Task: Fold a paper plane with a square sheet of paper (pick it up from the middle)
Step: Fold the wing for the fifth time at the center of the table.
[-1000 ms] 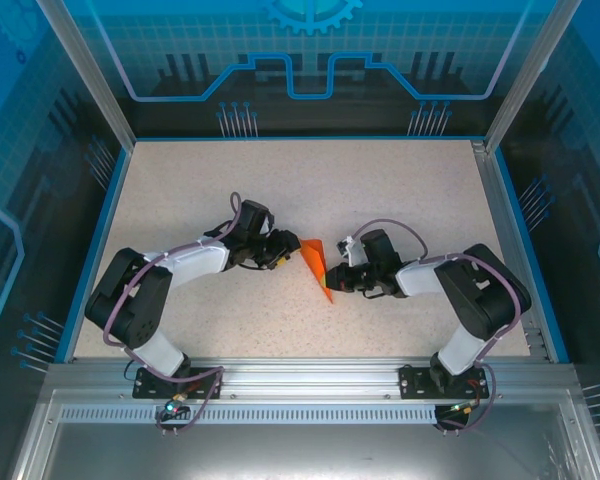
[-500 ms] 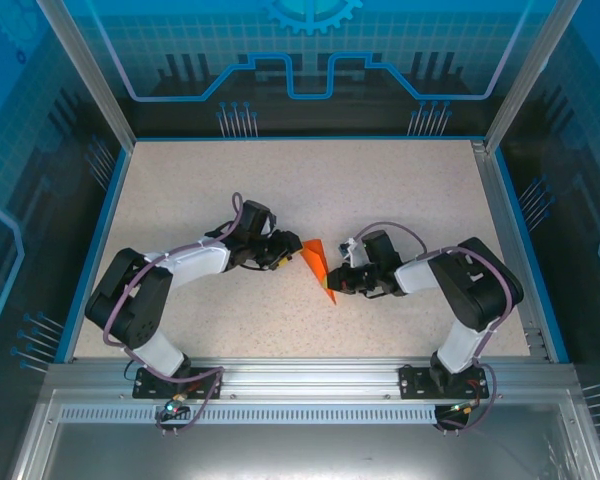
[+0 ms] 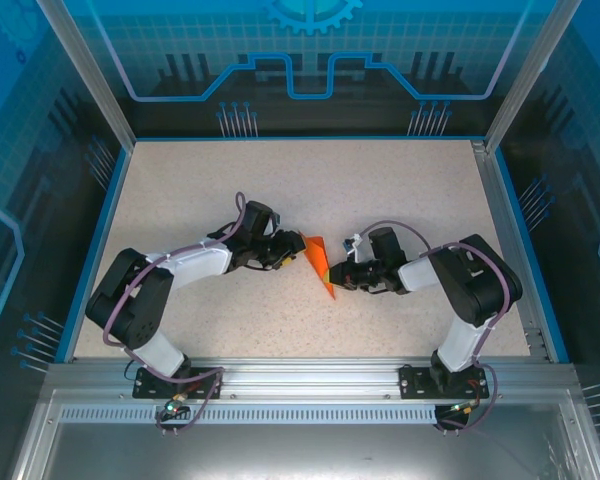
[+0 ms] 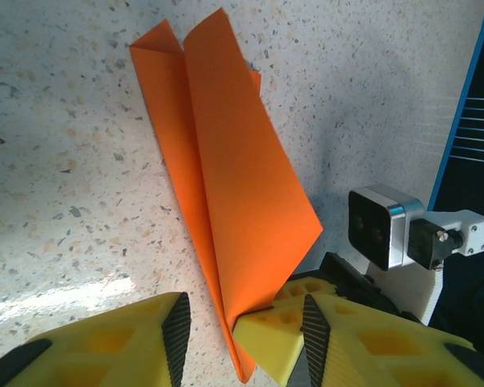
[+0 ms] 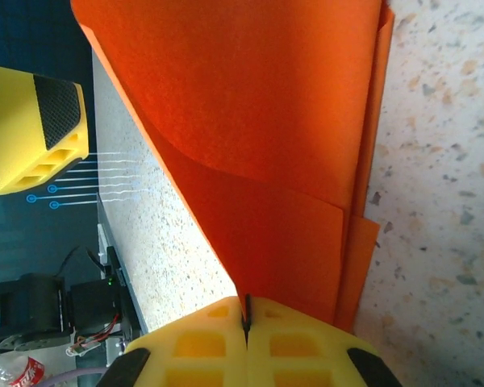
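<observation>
Left gripper (image 3: 292, 248) edged closer; paper plane (image 3: 318, 262) points nose nearward.

Robot test cell, lab-type. Evidence: alu. profile frame (image 3: 85, 72); blue printed wall panels (image 3: 380, 40) w/ gear graphic (image 3: 310, 12); speckled tabletop (image 3: 310, 190); left arm (image 3: 180, 265), right arm (image 3: 460, 280) bolted to alu. base rail (image 3: 310, 378).

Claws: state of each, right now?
Left claw: open, gripping nothing.
Right claw: closed on the orange paper.
</observation>
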Motion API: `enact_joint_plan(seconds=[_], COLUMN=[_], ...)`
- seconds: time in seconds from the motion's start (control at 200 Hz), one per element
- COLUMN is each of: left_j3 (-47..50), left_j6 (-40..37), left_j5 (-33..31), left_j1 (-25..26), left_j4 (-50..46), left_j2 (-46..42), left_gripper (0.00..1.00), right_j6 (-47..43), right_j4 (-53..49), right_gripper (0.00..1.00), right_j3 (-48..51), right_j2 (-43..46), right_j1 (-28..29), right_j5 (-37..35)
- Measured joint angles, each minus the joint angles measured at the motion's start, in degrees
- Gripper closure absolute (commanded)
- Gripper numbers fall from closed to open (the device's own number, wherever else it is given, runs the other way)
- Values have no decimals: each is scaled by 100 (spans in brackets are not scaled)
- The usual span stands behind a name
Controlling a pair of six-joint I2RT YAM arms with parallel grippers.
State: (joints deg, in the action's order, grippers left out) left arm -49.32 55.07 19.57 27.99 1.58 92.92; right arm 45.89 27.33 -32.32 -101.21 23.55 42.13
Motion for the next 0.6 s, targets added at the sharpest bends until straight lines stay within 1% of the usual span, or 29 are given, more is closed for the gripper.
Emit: enact_joint_plan(seconds=[0.065, 0.265, 0.6], left_j3=[9, 11, 85], left_j6=[-2, -11, -22], left_j5=[57, 236, 334], left_j1=[20, 144, 186], left_j4=[70, 376, 494], left_j2=[2, 98, 302], left_gripper=[58, 59, 59], right_j6=[39, 343, 671], right_j4=[0, 214, 411], right_gripper=[97, 97, 98], right_j3=[0, -2, -17], right_j2=[0, -101, -496], right_j1=[0, -42, -144], right_j5=[42, 203, 455])
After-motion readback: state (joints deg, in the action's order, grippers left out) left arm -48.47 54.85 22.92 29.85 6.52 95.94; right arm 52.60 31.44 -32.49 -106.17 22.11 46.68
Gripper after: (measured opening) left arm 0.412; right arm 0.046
